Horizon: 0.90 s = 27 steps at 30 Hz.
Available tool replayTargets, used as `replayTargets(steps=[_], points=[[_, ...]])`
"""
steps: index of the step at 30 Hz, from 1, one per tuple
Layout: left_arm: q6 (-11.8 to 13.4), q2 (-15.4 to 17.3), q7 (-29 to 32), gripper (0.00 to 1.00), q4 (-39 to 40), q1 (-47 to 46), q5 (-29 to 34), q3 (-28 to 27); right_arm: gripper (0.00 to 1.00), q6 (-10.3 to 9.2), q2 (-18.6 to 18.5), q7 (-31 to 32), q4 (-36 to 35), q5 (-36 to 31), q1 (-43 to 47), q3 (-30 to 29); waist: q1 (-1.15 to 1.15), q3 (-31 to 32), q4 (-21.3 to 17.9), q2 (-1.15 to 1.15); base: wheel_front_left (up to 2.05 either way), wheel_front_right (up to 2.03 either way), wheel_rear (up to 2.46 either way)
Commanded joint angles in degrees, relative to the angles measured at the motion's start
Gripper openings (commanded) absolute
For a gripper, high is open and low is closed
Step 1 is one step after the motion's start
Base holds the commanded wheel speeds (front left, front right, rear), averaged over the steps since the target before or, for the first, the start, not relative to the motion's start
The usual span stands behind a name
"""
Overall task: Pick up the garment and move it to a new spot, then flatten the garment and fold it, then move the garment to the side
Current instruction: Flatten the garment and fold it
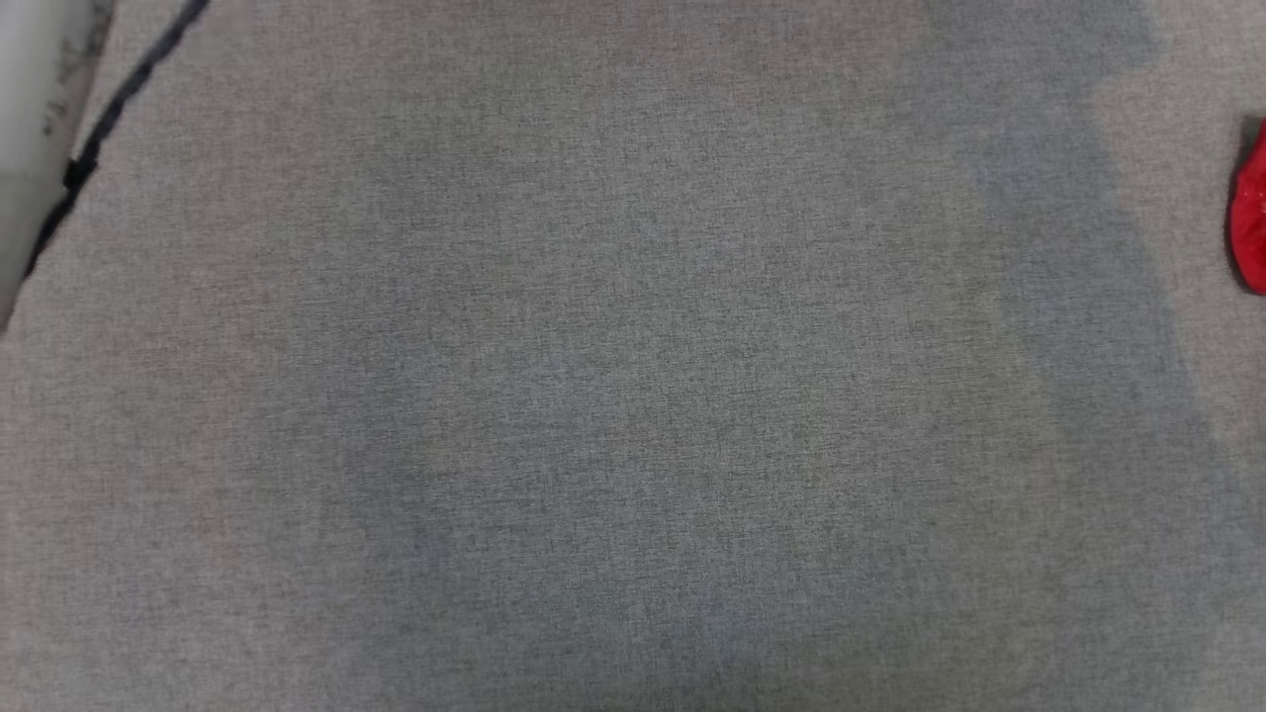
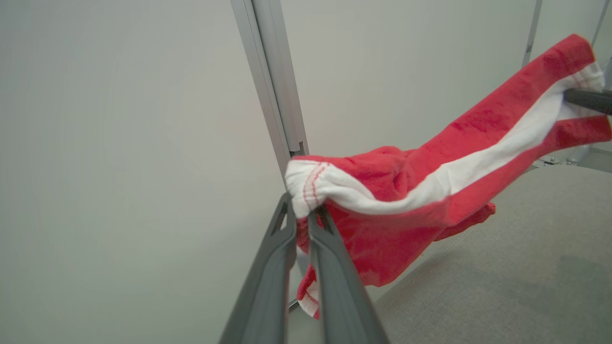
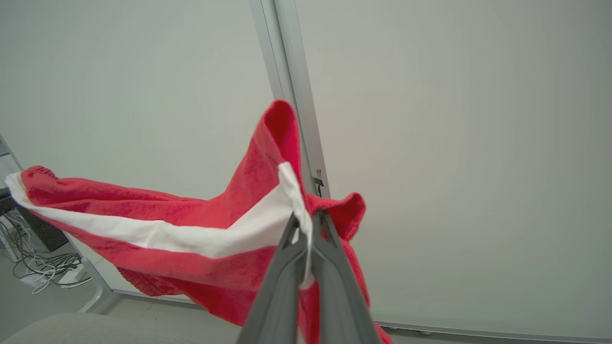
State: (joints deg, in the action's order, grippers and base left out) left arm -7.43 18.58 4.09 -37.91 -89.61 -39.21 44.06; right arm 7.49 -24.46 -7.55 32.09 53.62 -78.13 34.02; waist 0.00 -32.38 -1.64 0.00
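Note:
The garment (image 2: 406, 191) is red terry cloth with a white band, and it hangs stretched in the air between both grippers. In the left wrist view my left gripper (image 2: 302, 210) is shut on one end of the white band. My right gripper (image 2: 588, 100) holds the far end at that view's right edge. In the right wrist view the right gripper (image 3: 306, 220) is shut on the band of the garment (image 3: 167, 220), which sags away to the left. The cloth's lower part hangs just above the grey table (image 2: 502, 267).
The grey fabric-covered table (image 1: 593, 396) spreads across the head view. A small red shape (image 1: 1251, 213) shows at its right edge; what it is I cannot tell. A metal frame post (image 3: 291, 86) stands against a pale wall. Cables (image 3: 43, 272) lie on the floor.

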Motion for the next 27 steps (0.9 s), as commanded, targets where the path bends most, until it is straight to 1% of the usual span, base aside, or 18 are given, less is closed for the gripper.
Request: replayTargets(steps=[1,5,8,12,14,16,17,19,21,25,27], points=[[-0.02,0.36,-0.45,0.00,-0.63,1.56,-0.91,1.76,0.00,0.01,-0.25,-0.61,0.65,0.47,1.50,1.30,0.00,0.18,0.16,0.00,0.00,0.00,0.00],[-0.02,1.81,-2.27,0.00,-0.84,5.37,-4.53,7.18,0.00,0.01,-1.51,-2.30,1.07,2.69,5.72,5.92,0.00,1.42,0.60,0.00,0.00,0.00,0.00],[-0.03,3.84,-3.32,0.00,0.07,10.10,-6.73,11.54,0.00,0.01,-2.23,-4.02,0.66,4.42,10.35,9.13,0.00,3.38,0.59,0.00,0.00,0.00,0.00],[-0.03,6.89,-6.22,0.00,2.36,17.19,-8.01,15.34,0.00,0.01,-3.26,-6.26,-0.81,6.13,17.27,12.34,0.00,7.58,0.16,0.00,0.00,0.00,0.00],[0.11,8.10,-8.17,0.00,3.90,21.91,-8.98,15.84,0.00,0.01,-4.17,-7.05,-0.94,6.32,21.15,13.13,0.00,10.08,0.12,0.00,0.00,0.00,0.00],[1.10,9.65,-9.79,0.00,5.94,26.16,-8.91,16.54,0.00,0.01,-4.57,-7.45,-1.15,7.06,25.11,13.13,0.00,12.68,0.09,0.00,0.00,0.00,0.00],[2.03,10.34,-10.54,0.00,7.22,28.31,-9.24,16.56,0.00,0.01,-4.84,-7.62,-1.46,7.35,27.06,12.93,0.00,13.89,0.14,0.00,0.00,0.00,0.00],[3.34,11.16,-10.48,0.00,10.07,33.46,-10.72,17.09,0.00,0.01,-5.38,-7.76,-2.43,7.86,31.21,12.38,0.00,16.35,0.37,0.00,0.00,0.00,0.00],[4.65,12.25,-9.47,0.00,13.36,37.54,-12.15,17.81,0.00,0.01,-6.06,-7.69,-3.54,8.01,35.46,11.45,0.00,18.63,0.74,0.00,0.00,0.00,0.00],[7.53,15.32,-5.18,0.00,21.25,45.73,-15.57,19.73,0.00,0.01,-7.29,-7.67,-7.46,9.03,43.97,11.44,0.00,22.55,1.15,0.00,0.00,0.00,0.00],[9.17,17.29,-3.36,0.00,25.46,49.37,-16.80,20.70,0.00,0.01,-8.84,-7.67,-10.22,10.14,47.75,11.56,0.00,24.19,1.11,0.00,0.00,0.00,0.00]])
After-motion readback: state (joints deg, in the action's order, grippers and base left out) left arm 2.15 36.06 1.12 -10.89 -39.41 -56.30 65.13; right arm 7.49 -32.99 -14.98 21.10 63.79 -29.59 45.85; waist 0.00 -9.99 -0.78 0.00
